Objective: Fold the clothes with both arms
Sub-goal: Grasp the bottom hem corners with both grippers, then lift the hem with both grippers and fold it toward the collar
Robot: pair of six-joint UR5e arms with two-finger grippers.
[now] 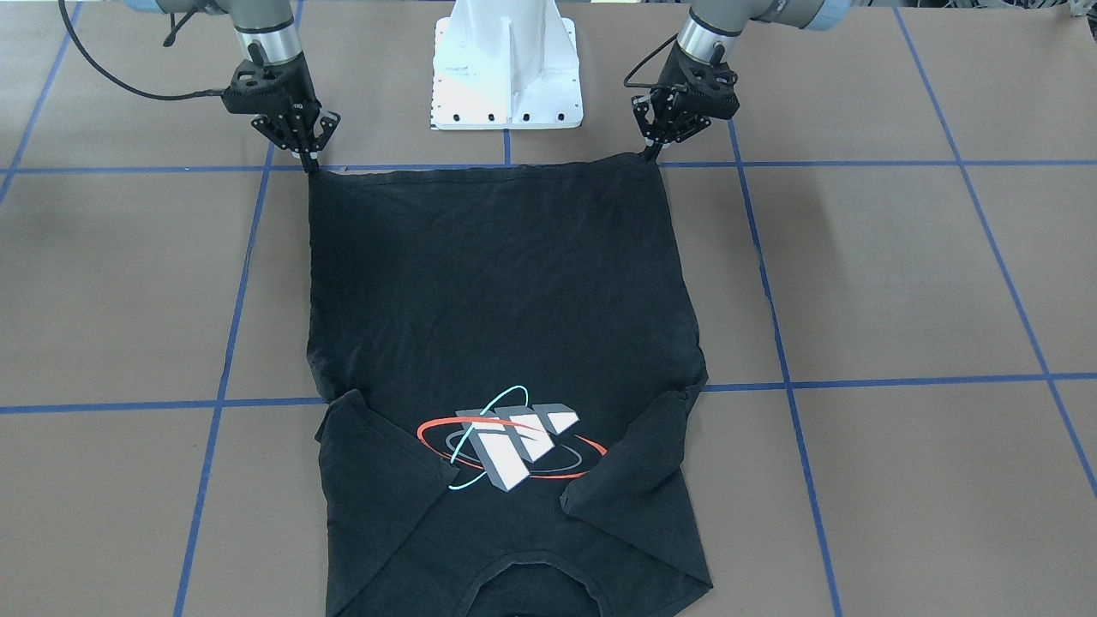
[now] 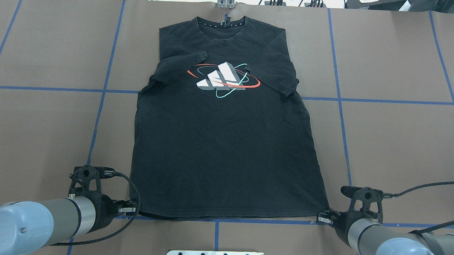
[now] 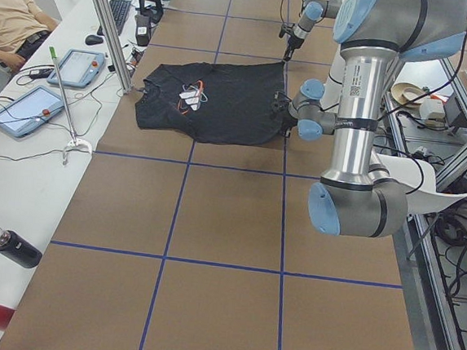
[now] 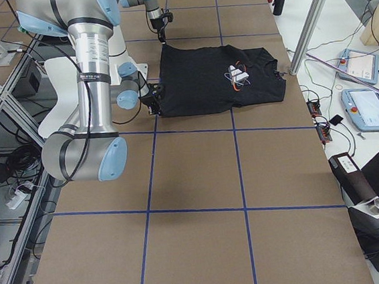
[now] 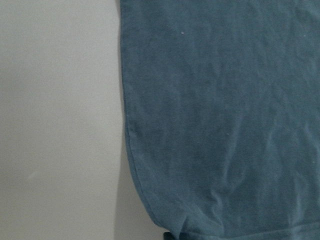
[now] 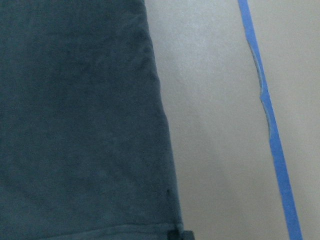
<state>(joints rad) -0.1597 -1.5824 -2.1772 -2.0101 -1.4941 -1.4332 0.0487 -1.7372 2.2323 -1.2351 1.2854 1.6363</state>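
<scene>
The black T-shirt [image 1: 506, 291] lies flat with its print [image 2: 223, 80] up, the collar [image 2: 223, 23] on the far side from the robot and both sleeves folded inward. Its bottom hem runs along the tape line nearest the robot. My left gripper [image 2: 133, 209] is down at the hem's left corner with its fingers pinched on the cloth. At the other hem corner my right gripper [image 2: 322, 220] is shut in the same way. The front-facing view shows the left gripper [image 1: 653, 154] and the right gripper [image 1: 308, 163] each narrowed to a point on a corner. Each wrist view shows shirt fabric [image 5: 225, 125] [image 6: 75, 125] over brown table.
The white pedestal base [image 1: 506, 77] stands just behind the hem, between the arms. Blue tape lines [image 2: 340, 120] grid the brown table. Beyond the collar side, a side bench holds tablets [image 3: 26, 112] and a dark bottle [image 3: 13, 247], and a person sits at its far end.
</scene>
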